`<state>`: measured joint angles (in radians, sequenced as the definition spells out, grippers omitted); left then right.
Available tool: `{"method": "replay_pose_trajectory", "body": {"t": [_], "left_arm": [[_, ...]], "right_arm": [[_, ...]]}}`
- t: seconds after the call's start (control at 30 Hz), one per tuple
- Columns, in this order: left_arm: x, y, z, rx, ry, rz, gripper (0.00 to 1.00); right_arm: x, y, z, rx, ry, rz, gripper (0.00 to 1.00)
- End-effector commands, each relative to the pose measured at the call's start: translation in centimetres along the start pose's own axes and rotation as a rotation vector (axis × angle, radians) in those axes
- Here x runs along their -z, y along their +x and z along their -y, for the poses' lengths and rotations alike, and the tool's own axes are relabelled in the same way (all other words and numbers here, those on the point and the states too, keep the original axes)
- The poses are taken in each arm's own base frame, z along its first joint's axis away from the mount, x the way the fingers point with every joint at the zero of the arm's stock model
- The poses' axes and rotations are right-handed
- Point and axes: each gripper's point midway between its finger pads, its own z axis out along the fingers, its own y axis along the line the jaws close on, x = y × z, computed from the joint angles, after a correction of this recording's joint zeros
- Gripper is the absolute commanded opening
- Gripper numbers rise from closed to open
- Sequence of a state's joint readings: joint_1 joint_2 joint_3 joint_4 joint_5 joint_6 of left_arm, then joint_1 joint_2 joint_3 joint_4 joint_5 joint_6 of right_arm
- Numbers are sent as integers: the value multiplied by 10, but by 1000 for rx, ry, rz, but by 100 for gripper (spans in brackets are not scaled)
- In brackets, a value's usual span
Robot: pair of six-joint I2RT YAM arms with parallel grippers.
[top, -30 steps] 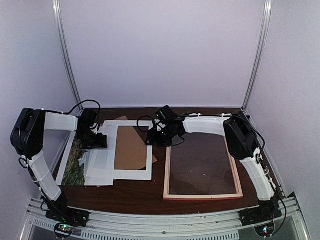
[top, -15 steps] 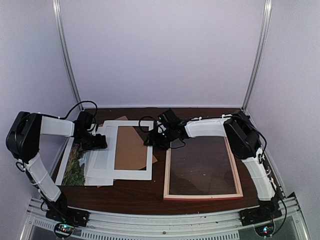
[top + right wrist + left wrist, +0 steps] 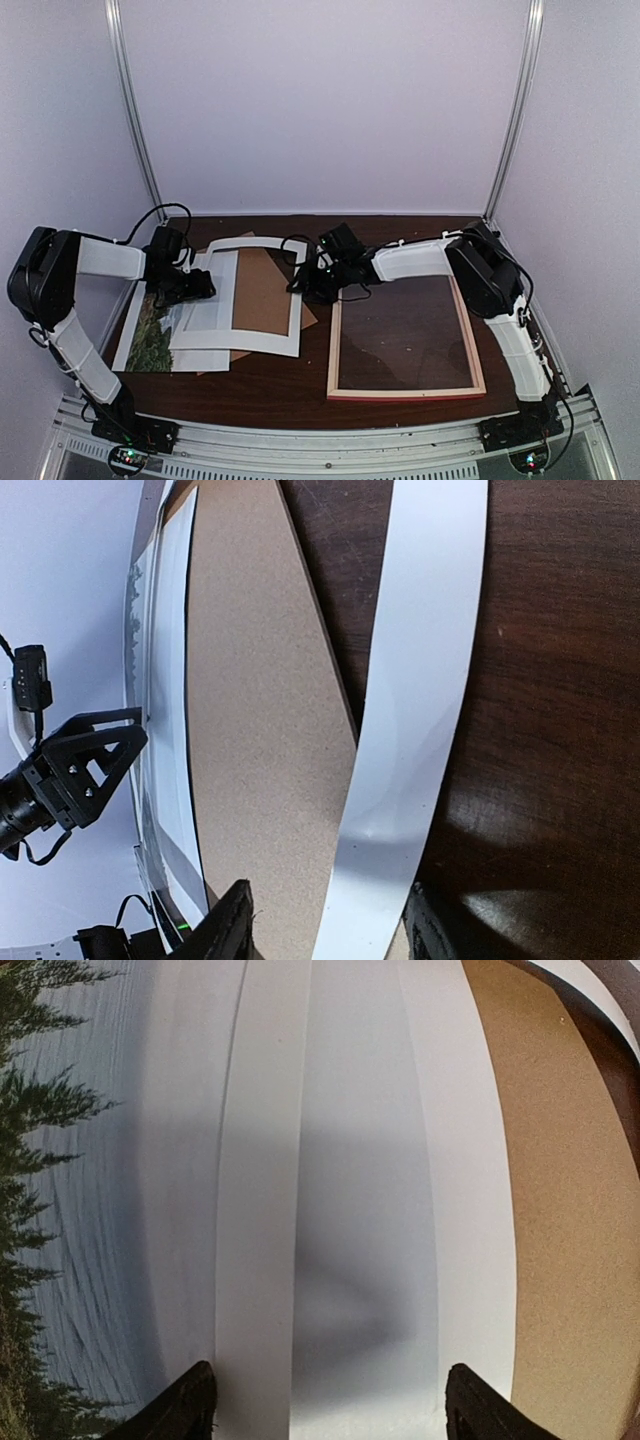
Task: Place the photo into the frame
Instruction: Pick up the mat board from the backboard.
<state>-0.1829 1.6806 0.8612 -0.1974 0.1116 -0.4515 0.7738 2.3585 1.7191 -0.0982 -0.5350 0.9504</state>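
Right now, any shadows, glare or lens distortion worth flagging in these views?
Left wrist: a soft shadow lies on the white mat, and straight edges bow. Right wrist: dark shadow on the table beside the white mat. Top external: even light, slightly soft.

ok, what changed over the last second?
The white mat skewed and its far edge bowed up, baring a strip of brown board at its near edge. Right end effector crept nearer, astride the mat's right rail. Photo, frame unmoved.
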Motion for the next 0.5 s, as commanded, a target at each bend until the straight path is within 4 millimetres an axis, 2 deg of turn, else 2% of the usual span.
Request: {"method": "replay_pose_trajectory", "body": {"t": [0.0,0.2,0.47], "left_arm": [[-7,40,9,44,74,-133,78],[-8,44,7,41,63,-137,74],[-10,48,-3,16,11,-147,53]], "right_arm": [[17,-5,-20,-13,-56,13,51],[19,-8,-23,-4,-69,14,48],[17,-7,-24,11,-75,-5,46]]}}
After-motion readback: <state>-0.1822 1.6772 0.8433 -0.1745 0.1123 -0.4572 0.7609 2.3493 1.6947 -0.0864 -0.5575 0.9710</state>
